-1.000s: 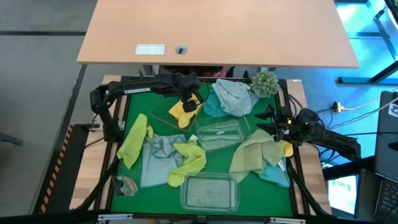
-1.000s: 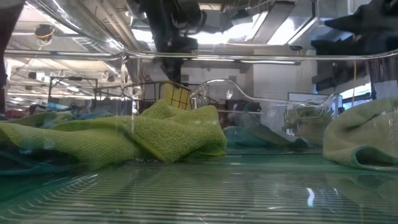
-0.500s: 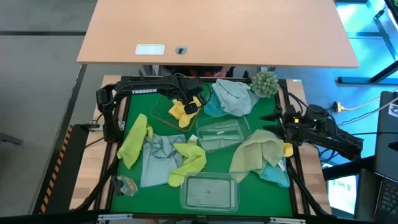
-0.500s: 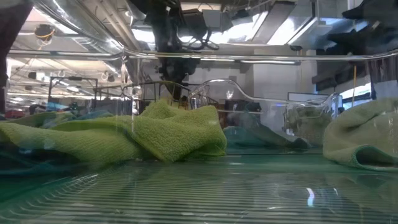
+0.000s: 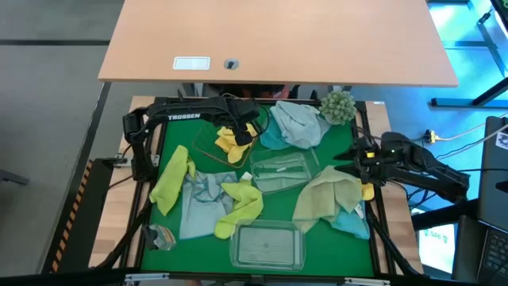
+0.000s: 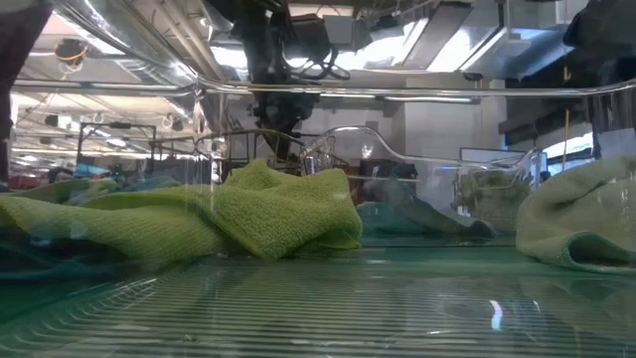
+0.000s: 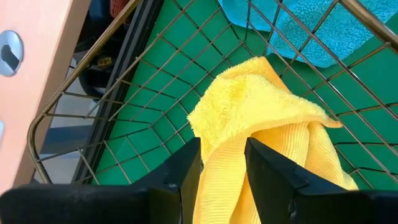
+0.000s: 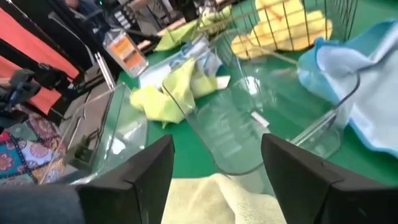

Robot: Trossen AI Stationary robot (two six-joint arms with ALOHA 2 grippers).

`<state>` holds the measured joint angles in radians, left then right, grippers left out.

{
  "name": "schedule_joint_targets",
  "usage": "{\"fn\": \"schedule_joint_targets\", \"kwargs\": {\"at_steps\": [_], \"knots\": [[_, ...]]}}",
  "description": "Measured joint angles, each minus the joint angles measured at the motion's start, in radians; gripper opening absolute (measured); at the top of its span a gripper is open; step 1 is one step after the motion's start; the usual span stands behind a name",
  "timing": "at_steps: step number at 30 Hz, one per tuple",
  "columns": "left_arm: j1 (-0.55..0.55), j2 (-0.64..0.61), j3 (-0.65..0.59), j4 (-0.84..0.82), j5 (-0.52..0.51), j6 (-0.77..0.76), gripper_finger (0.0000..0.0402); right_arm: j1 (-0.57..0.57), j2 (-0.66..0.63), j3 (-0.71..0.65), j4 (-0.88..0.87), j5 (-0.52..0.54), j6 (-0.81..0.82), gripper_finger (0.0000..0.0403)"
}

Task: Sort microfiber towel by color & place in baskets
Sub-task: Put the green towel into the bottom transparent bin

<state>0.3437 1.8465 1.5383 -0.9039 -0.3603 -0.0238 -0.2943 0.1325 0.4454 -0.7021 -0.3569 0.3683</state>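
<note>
Although the sort has begun, from the high view I judge it barely under way: my left end effector (image 5: 240,137) sits over the wire basket (image 5: 208,151) at the far left of the green surface (image 5: 349,238), on the yellow towel (image 5: 232,143) lying inside it, while both clear tubs, the middle tub (image 5: 279,171) and the near tub (image 5: 267,245), look empty. Loose on the surface are a lime towel (image 5: 171,180), a second lime towel (image 5: 242,202), a pale blue towel (image 5: 200,199), a teal towel (image 5: 295,125) by the ball plant (image 5: 336,106), and an olive towel (image 5: 327,197) with a bit of teal under it. My right end effector (image 5: 355,160) hovers at the right edge above that olive towel. In the low view a lime towel (image 6: 268,209) fills the foreground, and the left arm comes down behind it. In the left wrist view the two fingers (image 7: 186,171) are close together around a fold of the yellow towel (image 7: 261,118) within the basket's wires (image 7: 112,99); they have just let go of it. In the right wrist view the fingers (image 8: 134,171) are spread wide and hold nothing, with the middle tub (image 8: 230,137) ahead. So one yellow cloth is in place, and the greens and blues all remain to be sorted.
</note>
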Motion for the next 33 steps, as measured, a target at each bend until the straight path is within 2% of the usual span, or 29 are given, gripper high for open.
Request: {"fn": "schedule_joint_targets", "kwargs": {"at_steps": [7,18,24,33], "knots": [[-0.001,0.000,0.000,0.000,0.008,0.000,0.0120,0.000,0.095,0.000,-0.044,-0.034,0.001,0.0241],[0.000,0.000,0.000,0.000,0.010,0.000,0.0120,0.000,0.255,0.000,-0.122,-0.020,0.006,0.0241],[0.000,0.000,0.000,0.000,0.010,0.000,0.0120,0.000,0.329,0.000,-0.150,-0.061,0.002,0.0241],[-0.001,-0.001,0.000,0.000,0.010,0.000,0.0120,0.000,0.390,0.000,-0.174,-0.026,-0.003,0.0241]]}}
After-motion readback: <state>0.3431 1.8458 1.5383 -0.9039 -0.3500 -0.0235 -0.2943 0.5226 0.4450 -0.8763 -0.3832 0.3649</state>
